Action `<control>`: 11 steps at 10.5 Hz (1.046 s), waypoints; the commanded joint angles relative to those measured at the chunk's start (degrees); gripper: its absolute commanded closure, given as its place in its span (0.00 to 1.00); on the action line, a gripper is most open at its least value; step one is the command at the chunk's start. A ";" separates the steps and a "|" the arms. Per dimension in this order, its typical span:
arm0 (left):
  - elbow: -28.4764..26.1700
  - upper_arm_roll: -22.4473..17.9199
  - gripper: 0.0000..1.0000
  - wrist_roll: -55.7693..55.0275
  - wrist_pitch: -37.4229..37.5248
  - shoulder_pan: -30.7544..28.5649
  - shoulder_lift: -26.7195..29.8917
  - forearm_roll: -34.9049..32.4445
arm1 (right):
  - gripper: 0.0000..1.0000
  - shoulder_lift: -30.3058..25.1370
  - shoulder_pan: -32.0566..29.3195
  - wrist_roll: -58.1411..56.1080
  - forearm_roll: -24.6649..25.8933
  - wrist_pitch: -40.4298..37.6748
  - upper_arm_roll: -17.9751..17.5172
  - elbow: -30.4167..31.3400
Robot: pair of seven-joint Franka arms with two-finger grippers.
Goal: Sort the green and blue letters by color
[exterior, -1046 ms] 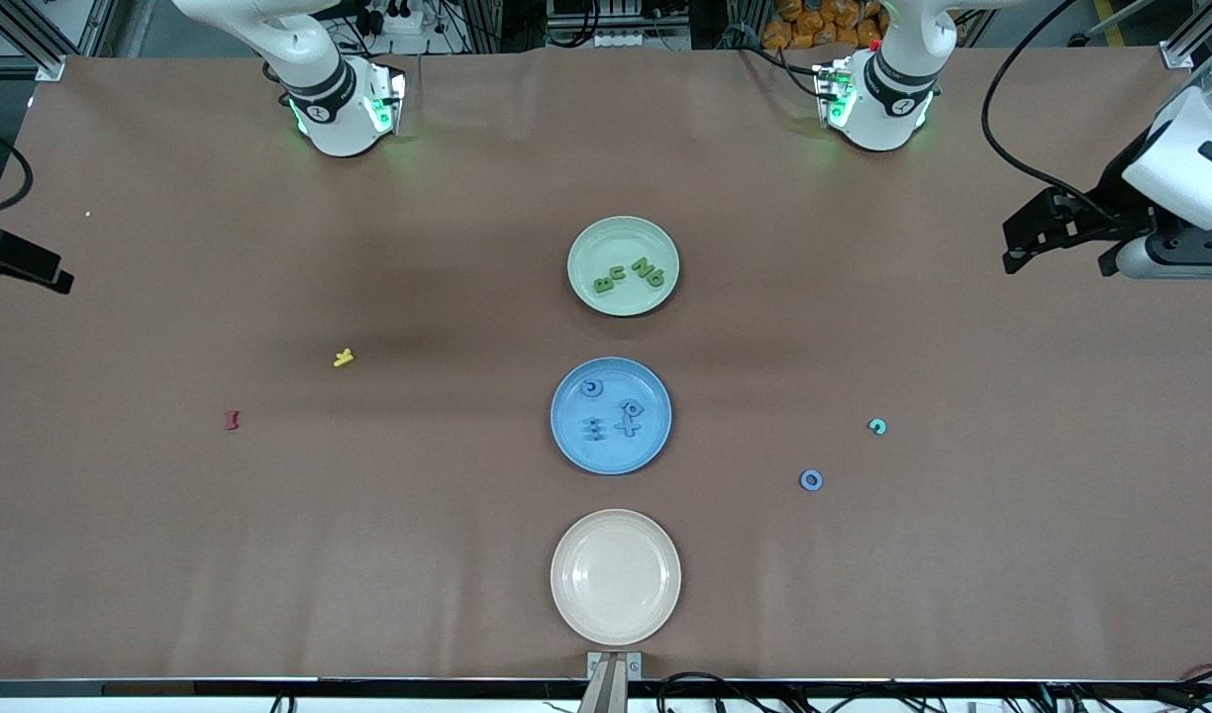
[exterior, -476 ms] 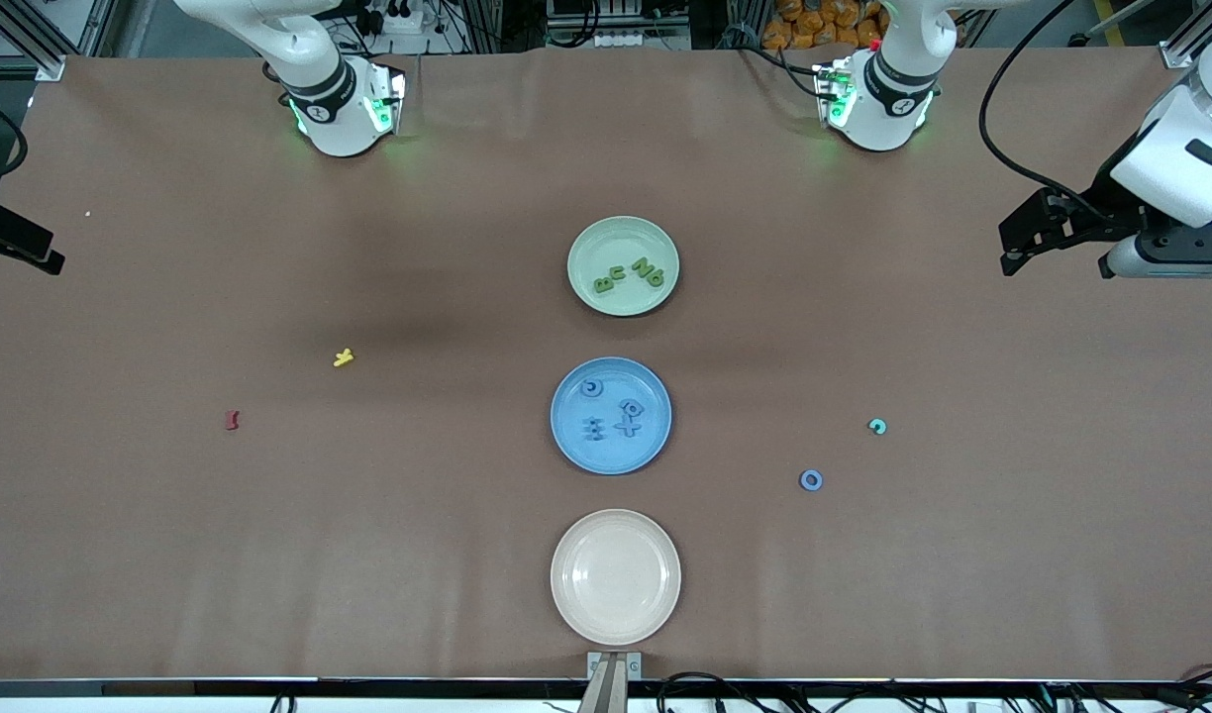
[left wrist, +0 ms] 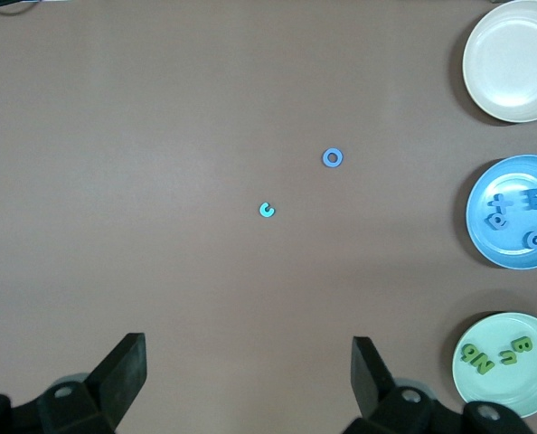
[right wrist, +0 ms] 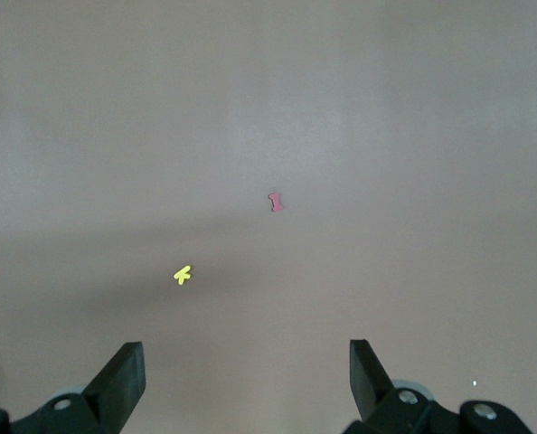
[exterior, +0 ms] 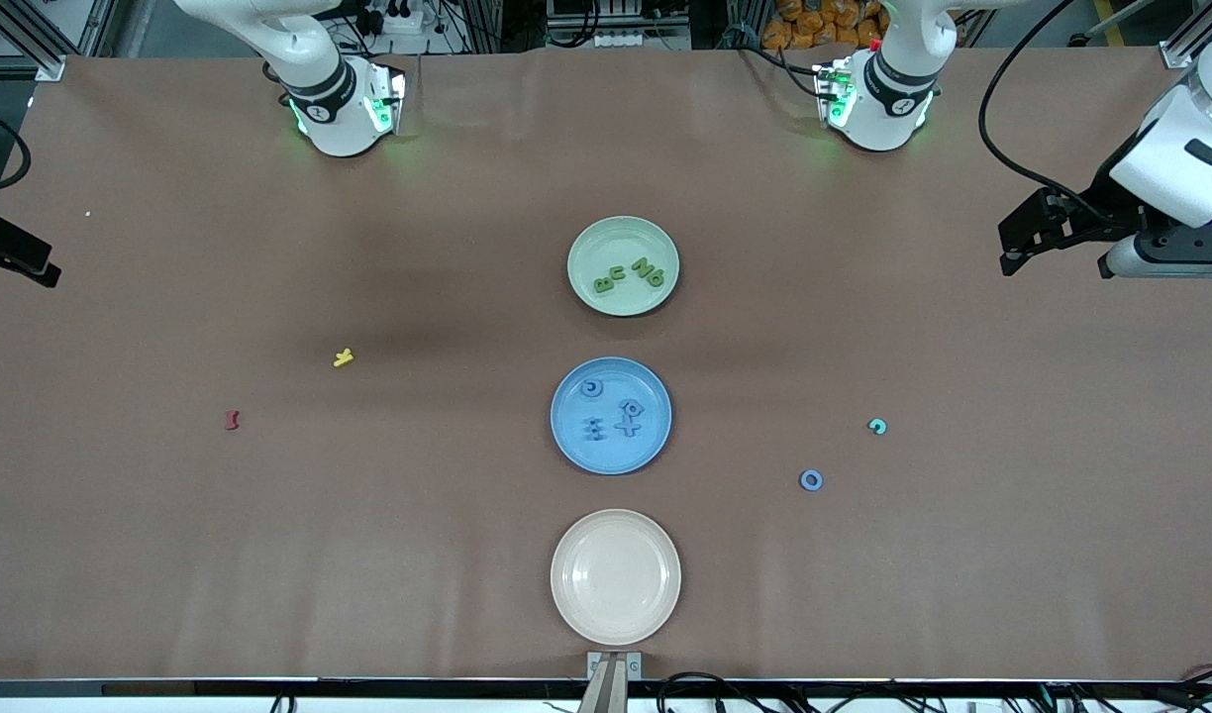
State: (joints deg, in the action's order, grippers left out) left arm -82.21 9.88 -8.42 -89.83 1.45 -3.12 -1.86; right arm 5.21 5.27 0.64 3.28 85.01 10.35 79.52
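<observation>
Lying loose toward the left arm's end of the tabletop (exterior: 962,594), the blue ring (exterior: 811,480) sits nearest the left end effector (left wrist: 249,366), fingers apart and empty, while the right end effector (right wrist: 247,371), also spread, waits.

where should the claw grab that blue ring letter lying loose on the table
Probably from straight above, since the blue ring lies flat on the table, apart from the teal piece. One finger in the hole and one outside, pinching the band, seems safest. The left claw, open, is at that end.
</observation>
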 commanded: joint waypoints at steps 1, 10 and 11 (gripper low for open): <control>0.30 0.14 0.00 0.51 -0.08 -0.04 0.22 0.28 | 0.00 -0.64 -0.34 0.15 2.42 1.30 -0.60 1.86; 0.30 0.05 0.00 0.59 -0.08 -0.04 0.22 0.28 | 0.00 -4.77 -0.17 1.11 1.47 2.35 -0.51 5.03; 0.30 0.05 0.00 0.59 -0.08 -0.04 0.22 0.28 | 0.00 -4.77 -0.08 1.46 1.38 2.35 -0.77 4.68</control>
State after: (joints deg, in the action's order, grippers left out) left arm -82.22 9.92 -8.42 -89.83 1.46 -3.12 -1.86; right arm 2.20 5.16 0.68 4.68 88.06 10.32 83.64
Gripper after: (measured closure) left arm 0.000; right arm 0.000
